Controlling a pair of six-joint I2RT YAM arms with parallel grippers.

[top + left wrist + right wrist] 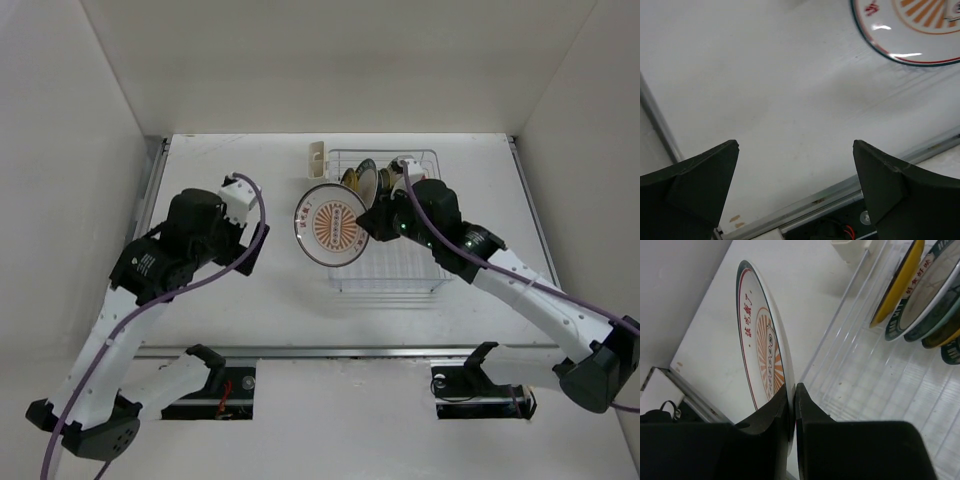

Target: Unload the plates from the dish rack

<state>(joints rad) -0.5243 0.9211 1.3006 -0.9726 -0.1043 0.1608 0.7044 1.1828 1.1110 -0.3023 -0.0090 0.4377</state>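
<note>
One orange-centred plate (pixel 330 225) was pinched at its rim in the closed right jaws, at the left edge of the dish rack (pixel 400 272); the left jaws, spread wide and empty, were stationed to its left.

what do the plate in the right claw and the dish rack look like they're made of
Plate: probably glazed ceramic or melamine, white and glossy, with sharp light glints and a printed orange sunburst.
Dish rack: likely clear plastic, see-through walls and a translucent gridded floor.
</note>
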